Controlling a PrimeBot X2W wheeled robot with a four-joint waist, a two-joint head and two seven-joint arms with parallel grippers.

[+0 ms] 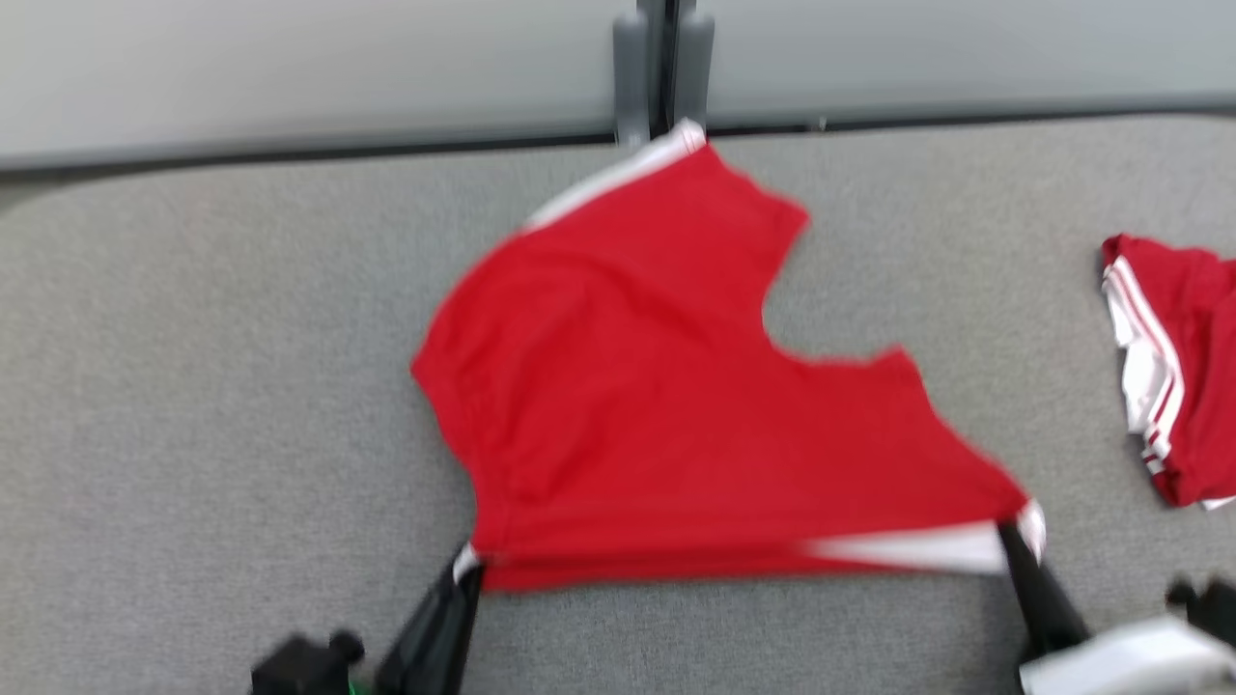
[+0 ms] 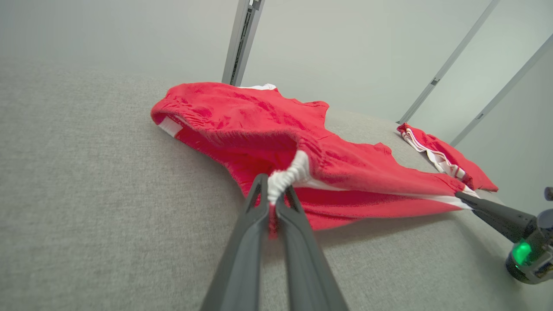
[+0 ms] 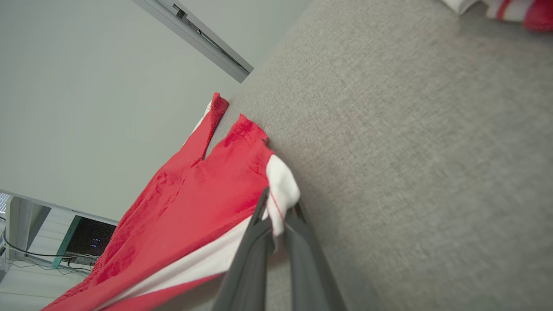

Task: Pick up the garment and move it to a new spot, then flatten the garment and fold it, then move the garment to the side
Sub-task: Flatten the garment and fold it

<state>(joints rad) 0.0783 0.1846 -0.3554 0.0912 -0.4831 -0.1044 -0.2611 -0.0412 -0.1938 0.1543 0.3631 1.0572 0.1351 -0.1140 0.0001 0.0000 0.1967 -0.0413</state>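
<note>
Red garment (image 1: 666,386) reached tabletop's (image 1: 193,386) far edge, left gripper (image 2: 274,190) pinched its white near corner, right gripper (image 3: 281,207) pinched the other, second garment (image 1: 1178,367) at right edge

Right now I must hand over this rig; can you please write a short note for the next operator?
Left gripper: shut on one near, white-trimmed corner of the red garment.
Right gripper: shut on the other near corner.
Garment: near edge stretched between the grippers and seemingly raised, far part resting on the grey table. Another red and white garment lies to the robot's right.
Done: both corners gripped.
Left: flatten, fold, move it to the side.
</note>
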